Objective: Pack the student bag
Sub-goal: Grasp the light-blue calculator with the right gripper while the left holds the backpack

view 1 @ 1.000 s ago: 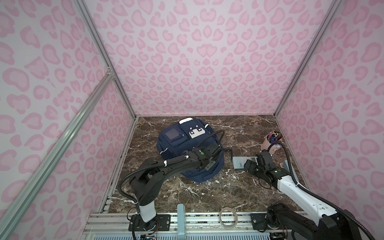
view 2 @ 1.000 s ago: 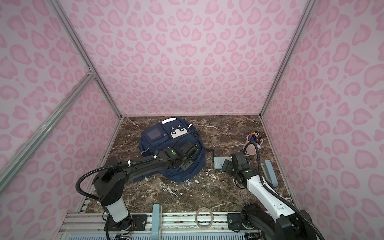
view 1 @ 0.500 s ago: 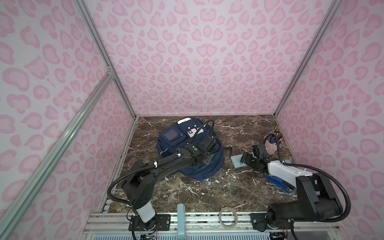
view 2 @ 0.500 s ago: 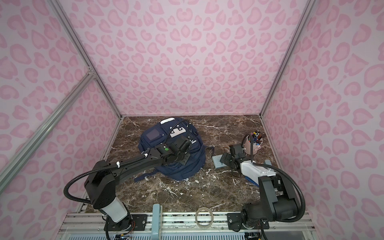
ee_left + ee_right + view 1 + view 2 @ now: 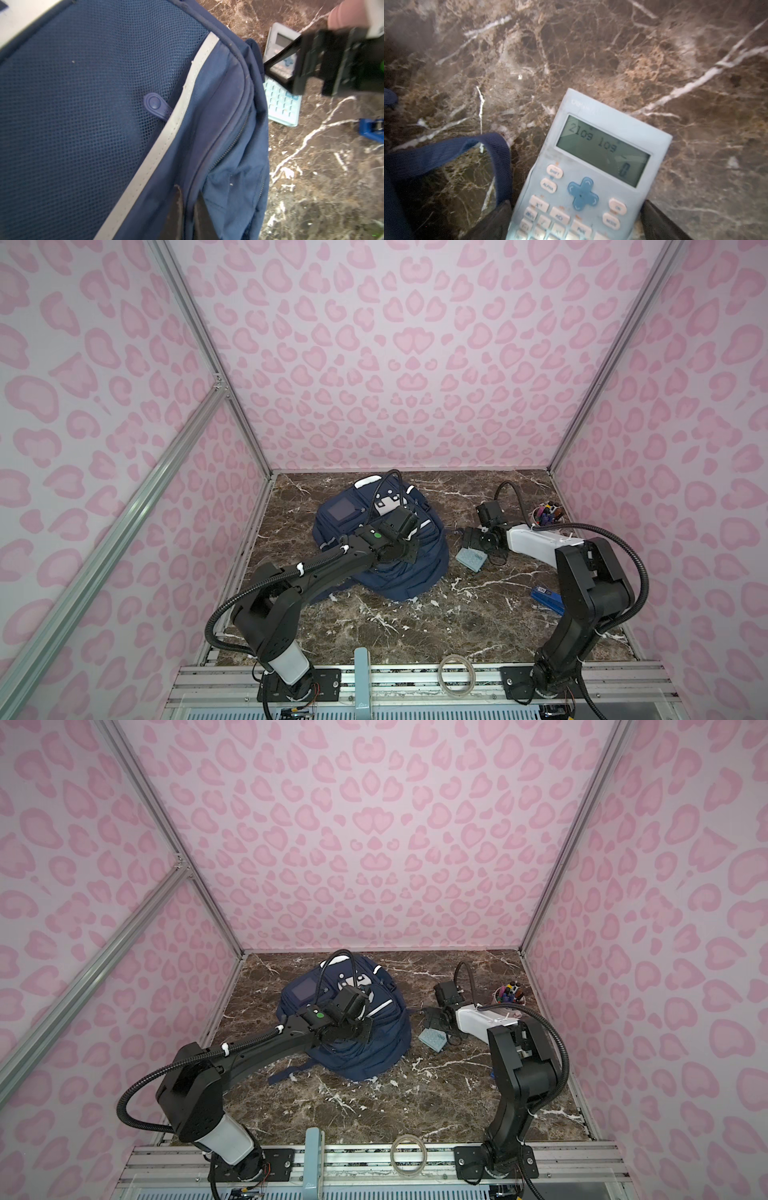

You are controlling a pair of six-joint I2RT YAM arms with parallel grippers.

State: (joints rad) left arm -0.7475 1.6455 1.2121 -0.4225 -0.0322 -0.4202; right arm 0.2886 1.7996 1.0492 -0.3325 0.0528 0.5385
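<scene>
Navy student bag (image 5: pixel 422 572), pale grey stripe (image 5: pixel 158 149), light-blue calculator (image 5: pixel 591 145), brown white-veined marble table (image 5: pixel 415 626), pink-spotted walls (image 5: pixel 415 364)

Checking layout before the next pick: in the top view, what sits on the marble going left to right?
student bag → calculator → pen cup

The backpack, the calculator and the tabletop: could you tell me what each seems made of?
The backpack looks like woven navy fabric, with an open mesh panel and a stitched matt grey stripe. The calculator seems smooth pale-blue plastic, with a glossy display window. The tabletop looks like brown marble with white veins, possibly a printed imitation.
</scene>
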